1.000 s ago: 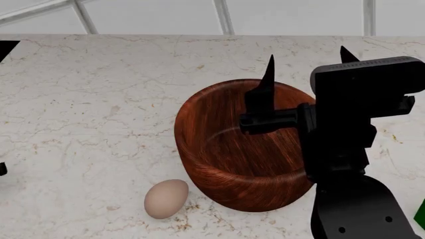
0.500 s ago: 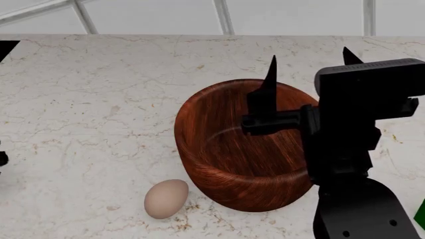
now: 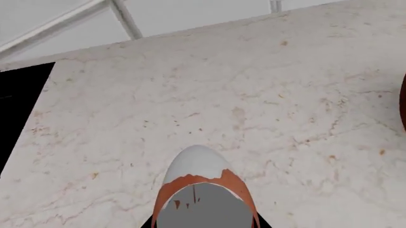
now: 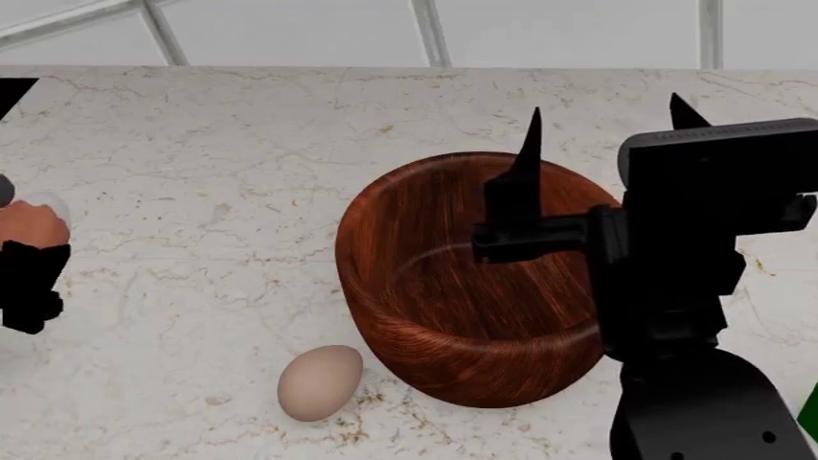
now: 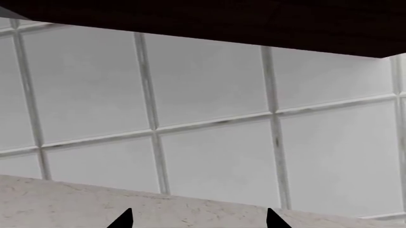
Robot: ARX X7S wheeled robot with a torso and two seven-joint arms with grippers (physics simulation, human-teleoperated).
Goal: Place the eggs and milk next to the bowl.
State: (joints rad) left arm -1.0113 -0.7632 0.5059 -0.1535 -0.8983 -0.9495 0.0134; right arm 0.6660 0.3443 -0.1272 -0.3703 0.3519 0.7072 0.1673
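Observation:
The dark reddish-brown wooden bowl (image 4: pixel 447 287) stands mid-counter. A pale beige egg (image 4: pixel 320 381) lies on the marble just by its near-left side. At the head view's far left, my left gripper (image 4: pixel 26 251) is shut on the reddish-brown egg (image 4: pixel 26 225), held above the counter well left of the bowl. The left wrist view shows that egg (image 3: pixel 203 190) close up, whitish end forward, with the bowl's rim (image 3: pixel 403 102) at the picture's edge. My right gripper (image 4: pixel 606 112) hovers open and empty over the bowl's far right side. A green sliver (image 4: pixel 809 410) may be the milk; I cannot tell.
The marble counter (image 4: pixel 192 172) runs back to a white tiled wall (image 5: pixel 209 95). A black patch (image 3: pixel 19 109) borders the counter at the left. My right arm (image 4: pixel 677 316) hides the bowl's right side.
My left gripper has come into the head view at the left edge, carrying the reddish-brown egg. The right gripper has drifted slightly to the right. The beige egg and the bowl have not moved.

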